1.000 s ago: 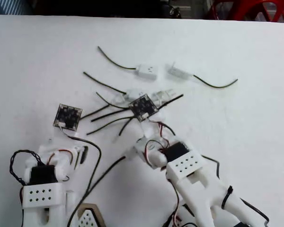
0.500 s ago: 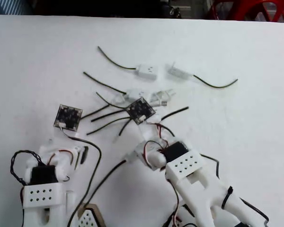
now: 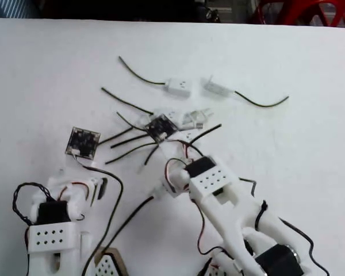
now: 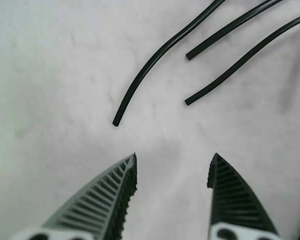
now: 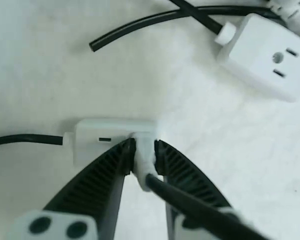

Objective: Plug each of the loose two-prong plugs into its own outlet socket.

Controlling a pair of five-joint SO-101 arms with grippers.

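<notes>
My right gripper (image 5: 142, 150) is shut on a white two-prong plug (image 5: 144, 159) whose black cord runs back between the fingers. The plug's front presses against a white outlet block (image 5: 107, 136); its prongs are hidden. A second outlet block (image 5: 270, 55) lies apart with its socket face up. In the high view the right arm (image 3: 213, 184) reaches into the cluster of plugs and outlets (image 3: 190, 119) at mid-table. Farther back lie another outlet (image 3: 178, 86) and a loose plug (image 3: 217, 88). My left gripper (image 4: 172, 157) hangs open over bare table, just short of several black cord ends (image 4: 116, 121).
The left arm (image 3: 52, 230) sits at the near left edge. Black cords (image 3: 129, 141) fan out leftward from the cluster. A dark loose cable (image 3: 118, 218) crosses the table between the two arms. The white table (image 3: 287, 63) runs out to the back and right.
The right arm has pushed forward and left into the plug cluster, and a cord by it has shifted. The left arm has stayed still.
</notes>
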